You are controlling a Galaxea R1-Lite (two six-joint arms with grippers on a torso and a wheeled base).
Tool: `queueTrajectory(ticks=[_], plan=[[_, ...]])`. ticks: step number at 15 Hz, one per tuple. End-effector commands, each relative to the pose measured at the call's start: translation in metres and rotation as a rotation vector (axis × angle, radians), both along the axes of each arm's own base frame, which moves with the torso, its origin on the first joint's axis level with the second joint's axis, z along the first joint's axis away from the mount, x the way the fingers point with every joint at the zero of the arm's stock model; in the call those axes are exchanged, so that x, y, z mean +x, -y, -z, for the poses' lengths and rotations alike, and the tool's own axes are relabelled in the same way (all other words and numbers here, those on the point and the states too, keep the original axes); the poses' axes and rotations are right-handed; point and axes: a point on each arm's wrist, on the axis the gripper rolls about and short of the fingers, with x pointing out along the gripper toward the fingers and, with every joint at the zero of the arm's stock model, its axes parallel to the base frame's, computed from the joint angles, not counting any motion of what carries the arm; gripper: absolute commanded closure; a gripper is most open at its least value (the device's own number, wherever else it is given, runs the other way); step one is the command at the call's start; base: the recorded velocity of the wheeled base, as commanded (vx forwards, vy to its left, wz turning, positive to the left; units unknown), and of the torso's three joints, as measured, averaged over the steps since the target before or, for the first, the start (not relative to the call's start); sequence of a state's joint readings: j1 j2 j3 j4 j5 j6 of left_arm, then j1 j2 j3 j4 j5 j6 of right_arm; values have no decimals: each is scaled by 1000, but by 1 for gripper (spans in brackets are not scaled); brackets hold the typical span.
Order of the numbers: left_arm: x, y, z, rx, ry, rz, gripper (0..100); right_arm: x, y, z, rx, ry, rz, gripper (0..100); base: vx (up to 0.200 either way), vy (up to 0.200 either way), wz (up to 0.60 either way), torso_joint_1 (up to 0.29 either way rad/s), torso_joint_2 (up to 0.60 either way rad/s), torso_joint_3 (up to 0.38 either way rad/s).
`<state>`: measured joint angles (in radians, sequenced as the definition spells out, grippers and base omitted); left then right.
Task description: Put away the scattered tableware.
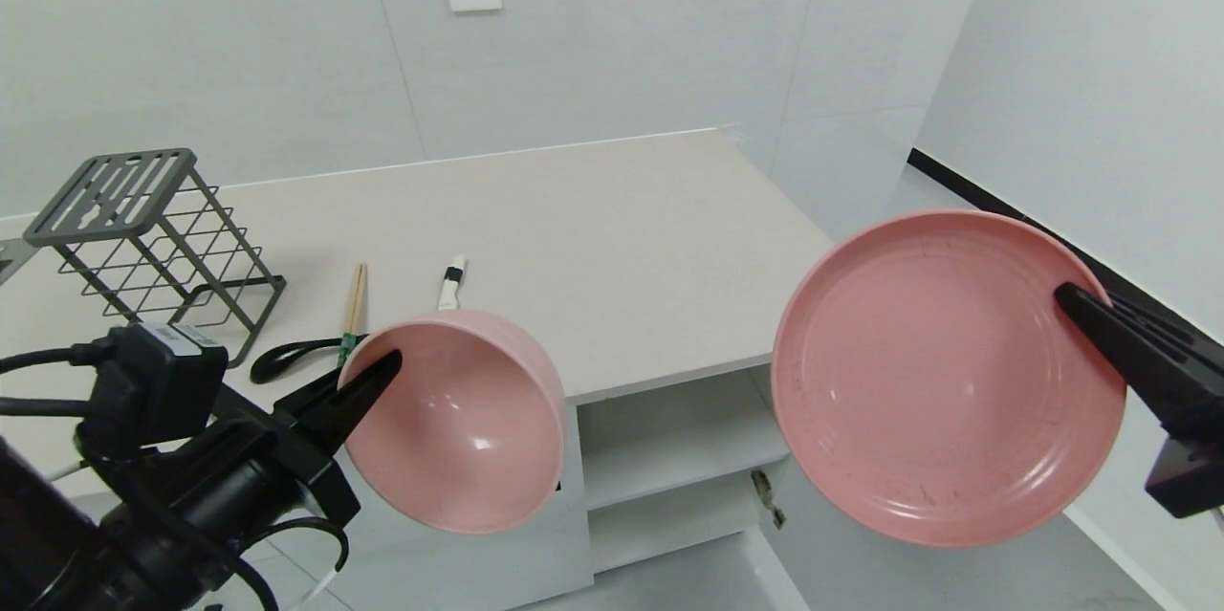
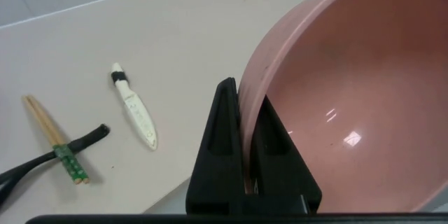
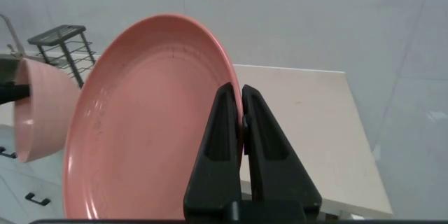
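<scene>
Tableware is held aloft by both arms: a round pink plate, beyond the right end of the pale counter, is clamped at its rim by the right gripper and tilted on edge, face turned leftward. A deep pink bowl is pinched at its rim by the left gripper at the counter's front edge, mouth turned toward the head camera. Behind it are seen a dark wire rack, a black spoon, wooden chopsticks and a small white utensil, the last two laid front to back.

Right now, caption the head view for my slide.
Left gripper holds the bowl, right gripper the plate, both by the rim; chopsticks, spoon and rack sit on the counter.
</scene>
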<state>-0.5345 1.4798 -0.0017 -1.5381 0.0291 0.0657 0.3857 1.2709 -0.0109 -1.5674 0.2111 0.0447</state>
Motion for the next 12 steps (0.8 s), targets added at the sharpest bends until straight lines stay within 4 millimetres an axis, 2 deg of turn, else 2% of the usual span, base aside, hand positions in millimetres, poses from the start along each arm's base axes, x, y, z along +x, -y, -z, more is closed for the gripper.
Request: queueTrajectory(ticks=[1,4,12], plan=[[0,0,0,-2,0,-2,100,0,0,0,1,2,-1,100,0,0,0,0,0,0],[0,0,0,-3,2,-1,100,2,0,2,-34,8,14,100,0,0,0,-20,45,30],[-1,1,6,31,-57,9,100,5,-1,6,-56,-9,24,100,0,0,0,-159,355,192]])
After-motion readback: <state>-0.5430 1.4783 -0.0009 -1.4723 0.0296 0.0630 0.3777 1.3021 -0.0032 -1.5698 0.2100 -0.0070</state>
